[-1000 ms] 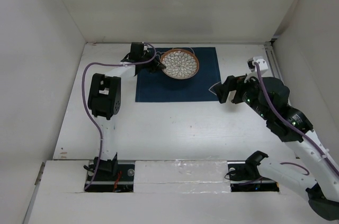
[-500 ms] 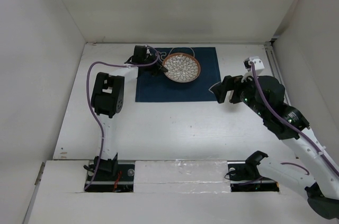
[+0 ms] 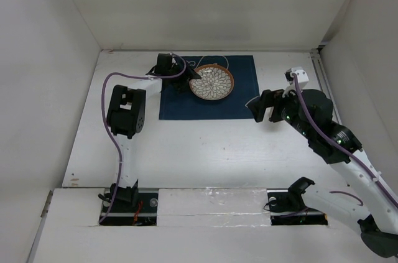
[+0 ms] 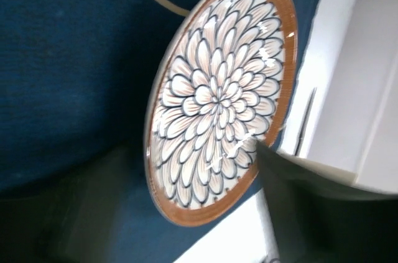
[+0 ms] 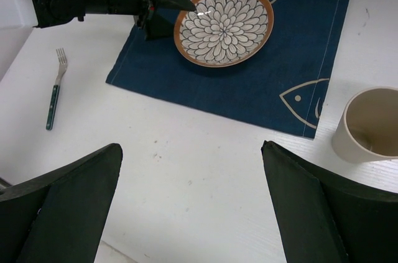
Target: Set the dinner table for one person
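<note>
The flower-patterned plate with a brown rim lies flat on the far part of a dark blue placemat with white fish drawings. The placemat lies on the far half of the white surface, which is the dinner table.

The left tool is at the left edge of the plate. Its two fingers stand apart, so it is open. The upper fingertip reaches over the rim, and I cannot tell if it touches the plate. In the left wrist view the plate fills the middle of the picture. One finger covers a small part of the rim there, and the other finger is only a dark blur at the lower left.

The right tool hangs above the surface just beside the right edge of the placemat, wide open, with nothing between its jaws. In the right wrist view, its two dark fingers are both cut off by the bottom edge.

A fork with a dark green handle lies on the bare surface left of the placemat, apart from it, with the tines toward the left arm. From above, the left arm hides it.

A beige cup stands upright on the surface just beside the near right corner of the placemat. The picture edge cuts it, and from above the right arm covers it.
</note>
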Controlling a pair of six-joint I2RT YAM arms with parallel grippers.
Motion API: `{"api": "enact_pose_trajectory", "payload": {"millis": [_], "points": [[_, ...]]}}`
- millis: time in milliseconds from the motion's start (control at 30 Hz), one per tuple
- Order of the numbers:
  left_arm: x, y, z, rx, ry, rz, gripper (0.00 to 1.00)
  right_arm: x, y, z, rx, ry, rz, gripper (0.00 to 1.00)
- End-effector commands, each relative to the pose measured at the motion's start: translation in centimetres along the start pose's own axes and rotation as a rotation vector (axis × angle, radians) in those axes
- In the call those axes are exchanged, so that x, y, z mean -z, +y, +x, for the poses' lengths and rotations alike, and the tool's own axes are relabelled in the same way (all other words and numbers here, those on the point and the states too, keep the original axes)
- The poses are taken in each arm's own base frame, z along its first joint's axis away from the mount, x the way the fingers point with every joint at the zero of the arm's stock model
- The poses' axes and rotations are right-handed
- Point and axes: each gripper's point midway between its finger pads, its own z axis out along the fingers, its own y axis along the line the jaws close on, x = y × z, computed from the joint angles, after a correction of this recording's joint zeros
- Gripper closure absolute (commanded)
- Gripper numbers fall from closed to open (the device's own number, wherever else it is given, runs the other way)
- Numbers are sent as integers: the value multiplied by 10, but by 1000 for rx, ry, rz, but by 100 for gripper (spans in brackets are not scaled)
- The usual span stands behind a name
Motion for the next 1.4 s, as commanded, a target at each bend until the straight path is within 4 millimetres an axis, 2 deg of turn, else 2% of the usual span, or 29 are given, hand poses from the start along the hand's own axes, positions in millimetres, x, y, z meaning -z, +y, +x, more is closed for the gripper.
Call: {"api": "enact_pose_trajectory", "payload": {"millis": [0,67,100,133,200,300,367,400,433,467,500,533,567,600,633,667,700,733,767,800,867,967,1067,1133,1200,1233,1300,1333,1367], "points": [[32,-38,-19,-44,-83,21,14,0,2,-12,-4,-47,-15,0],[41,-41,-22,-54,-106,3,0,-3,0,-10,-3,-41,-1,0],[50,-47,-29,-58,-142,-10,0,-3,-3,-11,-13,-48,21,0],[55,-41,-27,-55,-146,-46,0,-8,-13,-11,-11,-47,76,0],[71,-48,-37,-72,-205,-73,0,-14,-25,-3,-22,-12,154,0],[95,-49,-43,-73,-257,-144,0,-24,-68,3,-61,14,392,0],[124,-61,-53,-84,-362,-193,0,-29,-87,5,-85,21,471,0],[134,-59,-48,-84,-372,-240,0,-33,-104,8,-100,38,521,0],[160,-63,-57,-76,-457,-279,0,-35,-112,7,-138,25,548,0],[168,-69,-49,-75,-470,-296,0,-37,-121,11,-161,32,579,0],[180,-59,-44,-69,-473,-352,0,-34,-133,7,-189,9,612,0],[189,-61,-38,-69,-486,-366,0,-37,-142,15,-189,23,644,0],[211,-71,-36,-77,-528,-352,0,-39,-149,14,-204,15,668,1],[217,-74,-28,-85,-525,-339,0,-39,-156,12,-222,-2,702,1],[219,-58,-16,-92,-503,-370,0,-37,-167,18,-224,8,743,1],[236,-66,-10,-105,-509,-333,0,-43,-175,26,-233,28,765,1],[241,-64,-3,-117,-499,-325,0,-43,-183,28,-235,37,795,1],[242,-51,8,-127,-471,-347,0,-46,-188,33,-253,50,806,1],[248,-48,12,-157,-464,-356,0,-48,-202,41,-263,71,845,3],[260,-53,16,-182,-468,-336,0,-51,-206,40,-273,64,848,4],[270,-43,26,-230,-444,-367,0,-51,-223,55,-289,91,886,8],[289,-37,35,-315,-415,-401,0,-51,-238,61,-330,80,904,12],[306,-33,36,-374,-445,-420,0,-56,-248,80,-349,124,899,15],[316,-21,39,-389,-463,-464,0,-60,-258,89,-352,136,909,22],[317,-11,41,-406,-460,-495,0,-65,-261,97,-353,157,897,26],[315,-6,43,-405,-451,-504,0,-71,-262,107,-357,193,893,32],[313,-1,43,-412,-450,-501,0,-79,-263,113,-363,214,877,38],[309,5,45,-411,-442,-509,0,-81,-264,113,-363,220,878,49],[304,2,47,-412,-425,-486,0,-84,-265,110,-363,217,878,77]]}}
